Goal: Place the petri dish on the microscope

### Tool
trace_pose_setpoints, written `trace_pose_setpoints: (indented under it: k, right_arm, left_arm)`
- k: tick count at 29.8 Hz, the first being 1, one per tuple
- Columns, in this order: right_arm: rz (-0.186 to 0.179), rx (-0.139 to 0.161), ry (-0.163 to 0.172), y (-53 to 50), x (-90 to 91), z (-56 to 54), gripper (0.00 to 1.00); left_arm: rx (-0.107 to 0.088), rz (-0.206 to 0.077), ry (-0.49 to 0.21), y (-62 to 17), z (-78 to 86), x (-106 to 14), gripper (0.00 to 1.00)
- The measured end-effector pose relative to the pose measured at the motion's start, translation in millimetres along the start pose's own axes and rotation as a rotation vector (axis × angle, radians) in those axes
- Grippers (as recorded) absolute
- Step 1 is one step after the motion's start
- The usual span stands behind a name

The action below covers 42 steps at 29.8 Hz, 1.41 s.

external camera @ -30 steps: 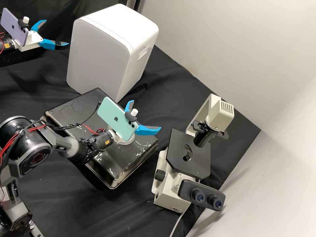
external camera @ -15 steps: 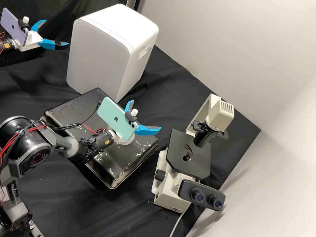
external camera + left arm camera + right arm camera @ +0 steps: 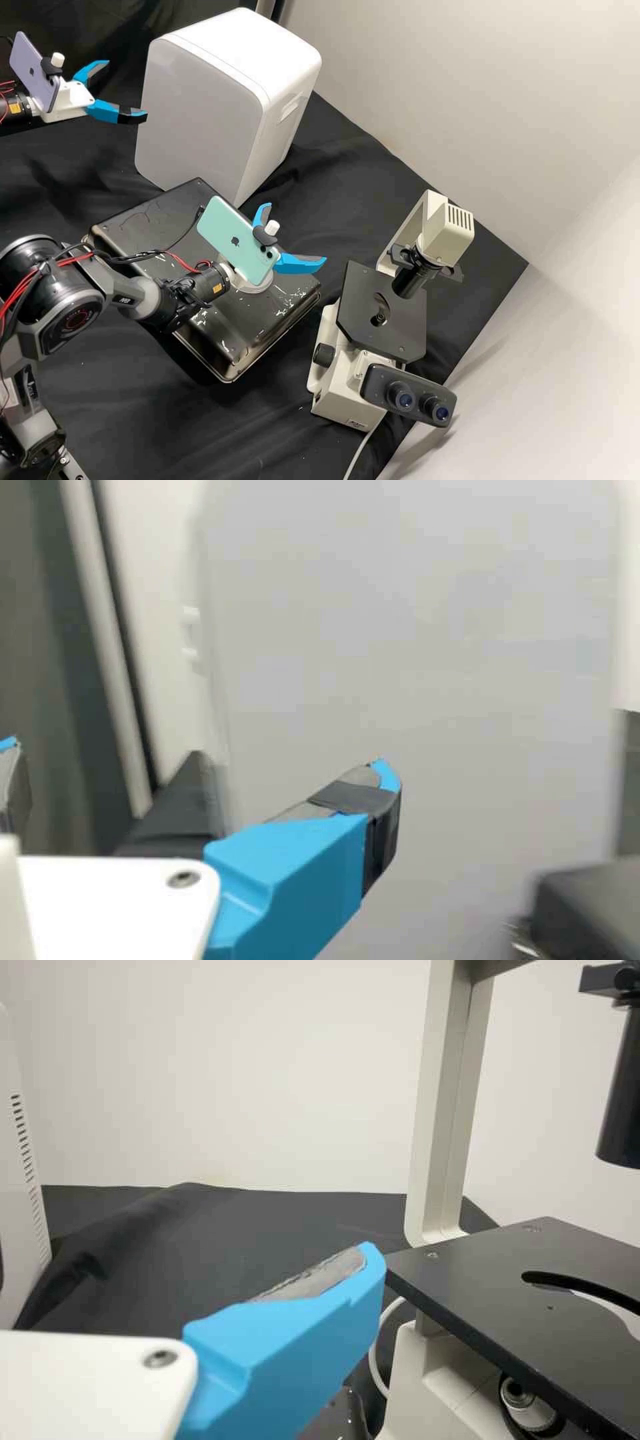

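From up high: black cloth bench [image 3: 373, 167], plain pale wall behind. Petri dish [image 3: 257, 289] sits on the dark tray [image 3: 267, 327] beside the microscope [image 3: 347, 373]. My right hand [image 3: 297, 233] hangs just past it, spread wide, empty. Left hand [image 3: 127, 89] is also spread and empty, by the white box [image 3: 220, 100]. Left wrist view: the box's side up close. Right wrist view: microscope stage [image 3: 520, 1290], cloth beyond.

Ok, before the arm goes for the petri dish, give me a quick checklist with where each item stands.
1. Microscope stage bare: ok.
2. Right tool open: ok, fingers spread above the tray.
3. Petri dish in the tool: not ok, it lies on the tray, partly hidden.
4. Dish lid seated: cannot tell.
5. Left tool out of the way: ok, open beside the white box, far from the microscope.
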Motion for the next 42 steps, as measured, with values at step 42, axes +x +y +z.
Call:
trace_pose_setpoints:
  k: [42]
  right_arm:
    - [0.000, 0.000, 0.000, 0.0, 0.0, 0.0, 1.00]
  left_arm:
    - [0.142, -0.120, -0.648, -37.2, 45.2, -73.7, 1.00]
